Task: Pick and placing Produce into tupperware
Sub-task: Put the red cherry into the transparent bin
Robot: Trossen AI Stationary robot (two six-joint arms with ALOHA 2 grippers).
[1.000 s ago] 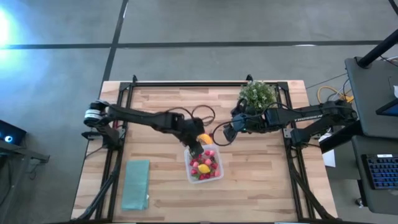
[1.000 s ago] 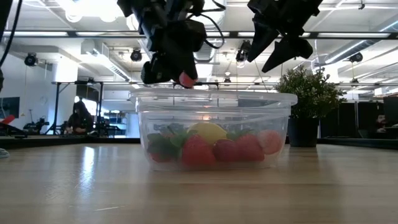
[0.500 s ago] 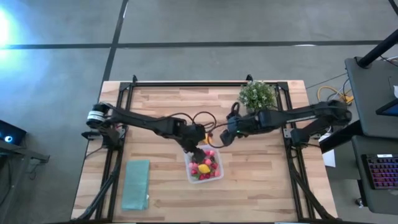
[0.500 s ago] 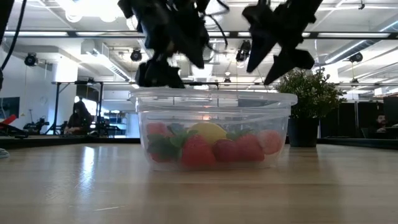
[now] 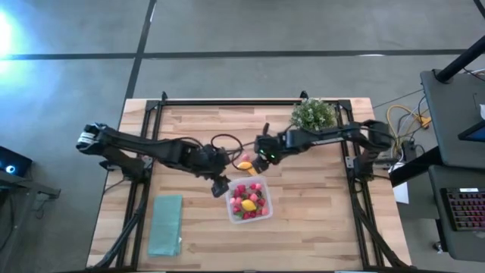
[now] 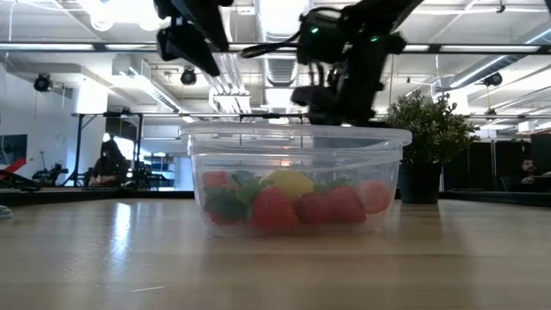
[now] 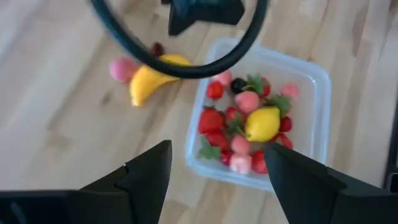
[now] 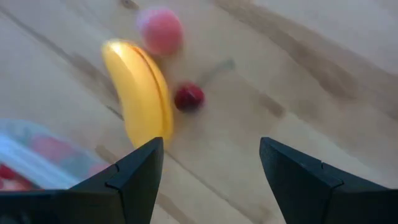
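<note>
We hover our right gripper [image 8: 208, 180], jaws wide and empty, over the banana [image 8: 142, 90], pink fruit [image 8: 161, 28] and cherry [image 8: 188, 97] lying on the tabletop [image 5: 318, 220] beside the box [image 5: 264, 203]. Left gripper [image 7: 214, 171] hangs wide above the filled box. Next we descend and pinch the banana.

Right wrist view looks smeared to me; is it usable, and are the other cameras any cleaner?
Right wrist view: motion-blurred, though the banana, the pink fruit and the cherry still read. Left wrist view: soft, with a dark cable looping across the tupperware. Low view: backlit by ceiling lights, so both arms are silhouettes. High view: sharp, with glare at its left edge.
</note>
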